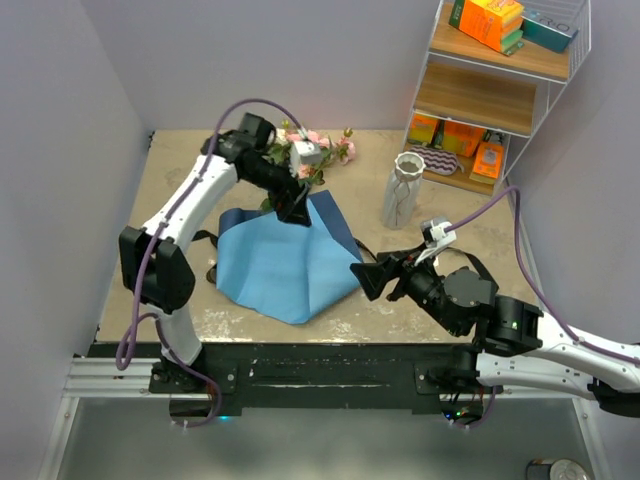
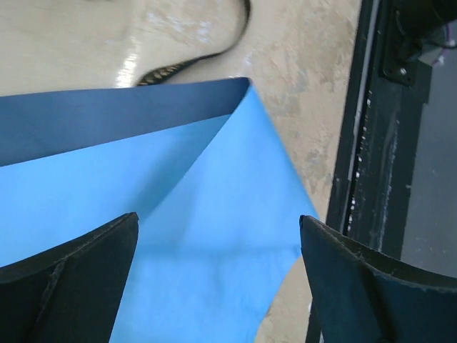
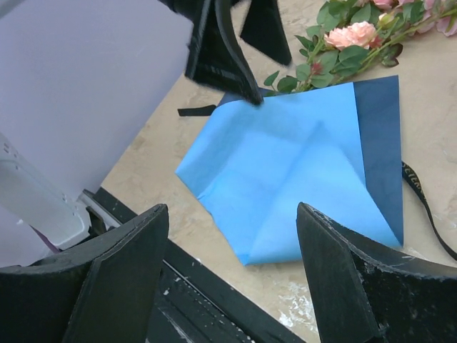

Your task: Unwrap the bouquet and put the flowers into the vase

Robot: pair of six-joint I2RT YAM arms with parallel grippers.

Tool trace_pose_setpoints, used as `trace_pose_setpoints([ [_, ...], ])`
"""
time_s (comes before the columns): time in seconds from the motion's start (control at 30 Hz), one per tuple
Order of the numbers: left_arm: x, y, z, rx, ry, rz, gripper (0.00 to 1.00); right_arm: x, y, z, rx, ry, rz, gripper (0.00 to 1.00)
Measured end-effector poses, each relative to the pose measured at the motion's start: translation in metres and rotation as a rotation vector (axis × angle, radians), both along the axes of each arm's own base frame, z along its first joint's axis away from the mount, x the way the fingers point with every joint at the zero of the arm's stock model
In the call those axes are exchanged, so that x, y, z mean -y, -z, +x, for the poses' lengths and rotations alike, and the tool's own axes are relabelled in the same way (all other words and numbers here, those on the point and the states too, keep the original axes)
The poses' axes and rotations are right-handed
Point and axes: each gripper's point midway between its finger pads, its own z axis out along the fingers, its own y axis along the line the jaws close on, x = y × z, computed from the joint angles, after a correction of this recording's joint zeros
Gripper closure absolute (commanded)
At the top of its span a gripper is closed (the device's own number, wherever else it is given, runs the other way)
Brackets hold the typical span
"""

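The bouquet's blue paper (image 1: 280, 265) lies opened out on the table, with its darker underside (image 2: 107, 121) folded over along one edge. The flowers (image 1: 322, 148), pink and peach roses with green leaves, lie just beyond the paper's far edge and show again as roses (image 3: 350, 34) in the right wrist view. My left gripper (image 1: 296, 208) hovers open over the paper's far edge, with only paper (image 2: 193, 214) below its jaws. Also open and holding nothing, my right gripper (image 1: 366, 279) hangs beside the paper's right corner. The whitish ribbed vase (image 1: 403, 190) stands upright at the right rear.
Black ribbon (image 1: 204, 240) trails off the paper's left side, and another ribbon strand (image 3: 421, 193) runs along its right. A wire shelf (image 1: 480, 95) with orange boxes stands at the back right. The black rail (image 1: 320, 358) marks the table's near edge.
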Motion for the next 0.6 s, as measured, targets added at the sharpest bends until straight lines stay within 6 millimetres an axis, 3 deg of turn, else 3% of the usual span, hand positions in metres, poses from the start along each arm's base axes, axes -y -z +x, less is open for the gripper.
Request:
trace_pose_setpoints([
  [0.07,-0.017,-0.02,0.022,0.047,-0.076,-0.028,0.01,0.001,0.0,0.0,0.0,0.003,-0.003,0.24],
  [0.17,-0.058,-0.044,0.061,0.163,-0.219,-0.035,0.01,0.001,0.001,0.0,0.0,0.004,-0.004,0.24],
  [0.27,-0.091,-0.04,0.077,0.223,-0.32,0.018,0.01,0.001,0.001,0.0,0.001,0.004,-0.005,0.24],
  [0.37,-0.096,-0.002,0.07,0.172,-0.315,0.082,0.02,0.001,0.001,0.0,0.001,0.003,-0.007,0.24],
  [0.5,-0.097,0.074,0.056,0.01,-0.253,0.17,0.06,0.001,0.002,0.0,-0.001,0.004,-0.01,0.25],
  [0.6,-0.098,0.115,0.051,-0.09,-0.214,0.205,0.07,0.002,0.003,0.0,-0.002,0.004,-0.012,0.25],
])
